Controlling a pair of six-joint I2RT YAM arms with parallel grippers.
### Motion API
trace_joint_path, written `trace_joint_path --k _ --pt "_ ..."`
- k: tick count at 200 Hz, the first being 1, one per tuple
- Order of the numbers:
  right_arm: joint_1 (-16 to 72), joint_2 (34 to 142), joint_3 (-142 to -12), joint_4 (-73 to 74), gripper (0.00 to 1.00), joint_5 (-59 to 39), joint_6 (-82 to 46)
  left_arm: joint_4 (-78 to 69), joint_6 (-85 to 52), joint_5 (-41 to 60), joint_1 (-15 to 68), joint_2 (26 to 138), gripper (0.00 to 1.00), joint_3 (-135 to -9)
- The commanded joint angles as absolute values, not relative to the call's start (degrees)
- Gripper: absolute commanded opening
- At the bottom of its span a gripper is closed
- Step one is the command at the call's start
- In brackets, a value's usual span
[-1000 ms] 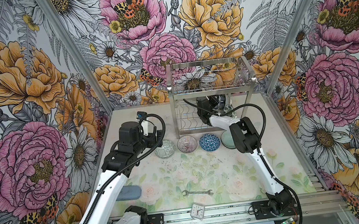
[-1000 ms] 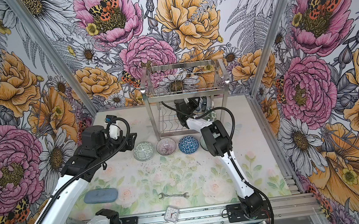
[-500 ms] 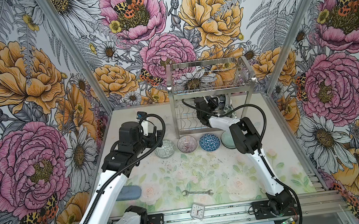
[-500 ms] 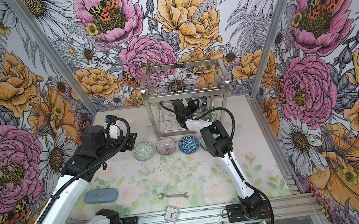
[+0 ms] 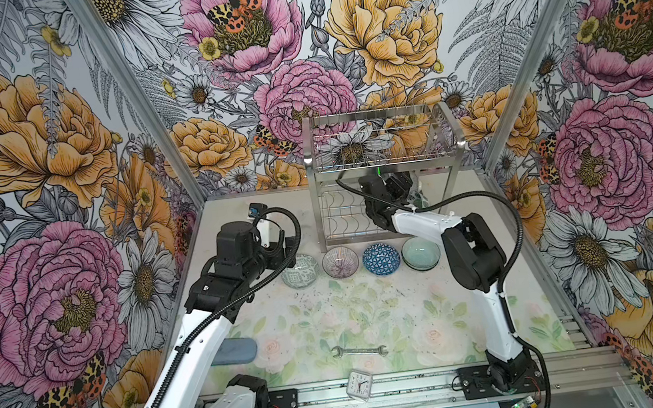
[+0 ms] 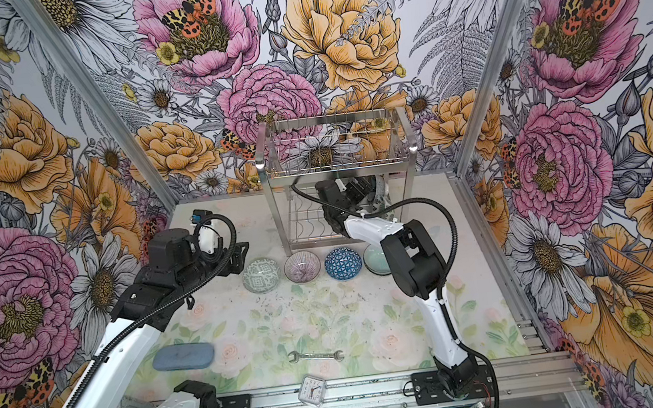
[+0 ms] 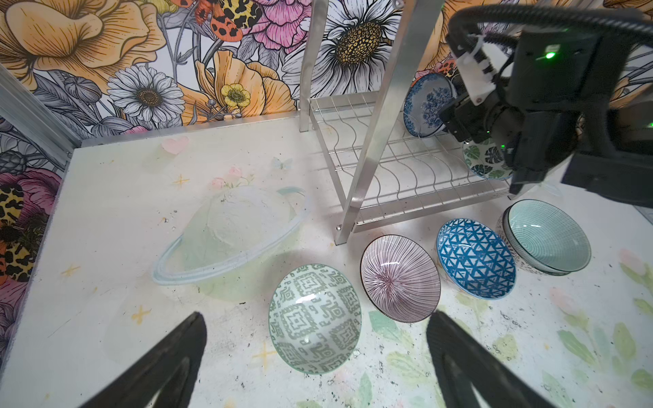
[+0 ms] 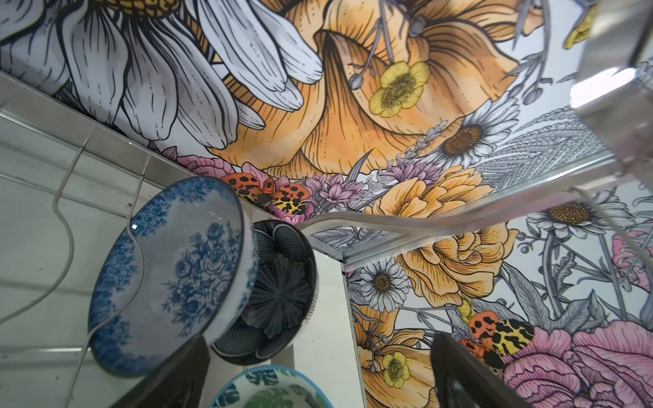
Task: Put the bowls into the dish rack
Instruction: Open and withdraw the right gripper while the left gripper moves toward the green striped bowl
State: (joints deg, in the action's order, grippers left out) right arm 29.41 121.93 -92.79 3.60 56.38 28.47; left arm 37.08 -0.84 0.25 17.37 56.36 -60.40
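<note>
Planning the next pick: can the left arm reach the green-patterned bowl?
Likely yes: the open left claw hovers right before the green-patterned bowl, with nothing between them.

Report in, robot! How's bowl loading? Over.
Left gripper, right gripper: fingers open, empty. Leaf bowl, blue floral bowl, dark bowl in dish rack, lower tier. Row of bowls waiting in front. Right gripper inside rack, blocking that tier.
</note>
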Motion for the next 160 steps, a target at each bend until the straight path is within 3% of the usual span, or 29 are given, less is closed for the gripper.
trace_joint_path --k 1,89,160 --pt "30.91 115.2 -86.89 1.56 1.0 51.84 23.75 36.04 -0.01 0.7 16.96 56.42 0.99 -59.96" --pt "32.7 87.67 -63.22 -4.86 1.0 34.11 6.77 36.12 -3.19 1.78 17.7 59.58 0.99 -61.74" --pt "25.28 66.19 -51.79 -9.5 1.0 22.41 -5.56 31.93 -10.04 -6.55 35.14 69.09 0.99 -63.85"
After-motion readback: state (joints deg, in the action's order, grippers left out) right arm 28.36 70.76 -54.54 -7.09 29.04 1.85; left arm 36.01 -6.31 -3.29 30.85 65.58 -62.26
